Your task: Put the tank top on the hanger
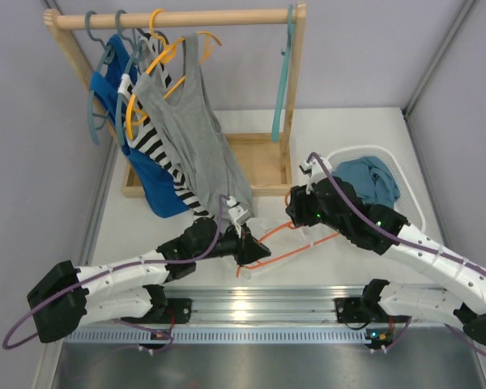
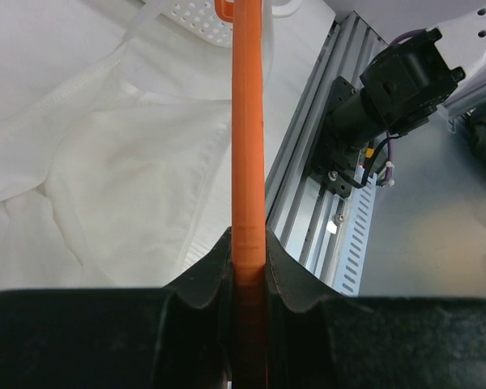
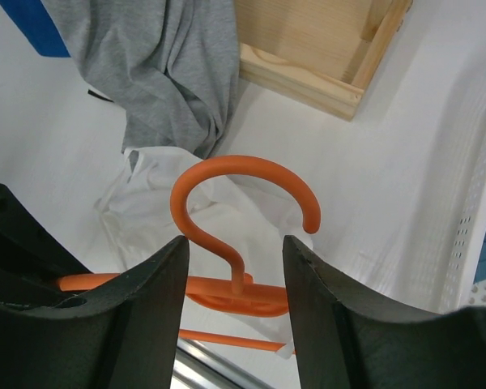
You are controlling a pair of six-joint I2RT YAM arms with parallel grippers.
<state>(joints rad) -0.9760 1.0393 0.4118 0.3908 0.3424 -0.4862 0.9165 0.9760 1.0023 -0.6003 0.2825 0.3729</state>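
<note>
We are pinching the hanger (image 2: pixel 247 121) with our left hand (image 2: pixel 247 243), its fingers closed on the slim orange bar and holding it edge-up. In the top view this hand (image 1: pixel 251 247) is sitting in front of the wooden rack (image 1: pixel 255 162), on the side nearer our bases. Our right hand (image 3: pixel 235 251) is standing open in front of the rack too. Its two fingers are flanking the neck below the hanger's hook (image 3: pixel 243 164), with a gap showing on each side. The tank top (image 2: pixel 121 162) is hanging from the hanger in front of the rack's base. One edge is meeting the hem of the grey top (image 1: pixel 190 121) hanging from the rack. To the right of the rack, a white basket (image 1: pixel 405 174) is holding a teal garment (image 1: pixel 368 178).
</note>
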